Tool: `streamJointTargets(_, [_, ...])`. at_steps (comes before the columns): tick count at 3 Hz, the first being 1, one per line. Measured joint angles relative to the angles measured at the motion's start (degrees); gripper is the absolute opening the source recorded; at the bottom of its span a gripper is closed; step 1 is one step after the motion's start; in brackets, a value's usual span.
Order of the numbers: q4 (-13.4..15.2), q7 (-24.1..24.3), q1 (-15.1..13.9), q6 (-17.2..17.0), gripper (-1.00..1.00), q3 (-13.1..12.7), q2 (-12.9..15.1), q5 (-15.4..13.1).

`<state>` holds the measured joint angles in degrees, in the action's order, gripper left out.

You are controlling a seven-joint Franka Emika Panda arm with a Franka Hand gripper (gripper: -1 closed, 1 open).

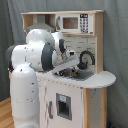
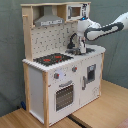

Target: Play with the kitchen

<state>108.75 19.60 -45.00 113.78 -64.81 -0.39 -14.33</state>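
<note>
Kitchen (image 2: 47,75): large toy unit in white and light wood, standing on a wooden floor against a grey backdrop; seen in both exterior views, filling most of the second exterior view.
Arm (image 1: 35,55): white Franka arm, bulky in the foreground of the first exterior view, at the kitchen's side; in the second exterior view it reaches in from the second exterior view's right, over the counter.
Back panel (image 2: 50,37): white with a dark brick-tile pattern, rising behind the hob and sink.
Hood (image 2: 48,20): grey, mounted under the top shelf above the hob.
Microwave (image 1: 74,23): white box with dark window and keypad, set in the top shelf.
Oven door (image 2: 64,95): white front with a slotted dark window, below the hob.
Hob (image 2: 52,59): black plate with red rings, on the counter toward the second exterior view's left.
Sink (image 1: 77,75): dark basin sunk in the white counter, just below the faucet.
Faucet (image 1: 86,57): black curved spout, upright behind the sink.
Gripper (image 2: 80,47): held low over the sink, just beside the faucet; cannot tell how far its fingers are parted or whether they hold anything.
</note>
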Motion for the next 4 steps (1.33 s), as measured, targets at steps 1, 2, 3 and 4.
streamJointTargets(1, [-0.6,-2.9,0.4,-0.6,1.0,-0.5,2.6,-4.4])
streamJointTargets(2, [-1.9,-3.5,0.5,-1.1,1.0,-2.0,6.8,-8.3])
streamJointTargets(3, [-3.3,-3.5,1.7,-1.8,1.0,-3.0,11.4,-11.1])
streamJointTargets(4, [-5.6,-3.5,4.3,-4.3,1.0,-3.0,15.1,-13.1])
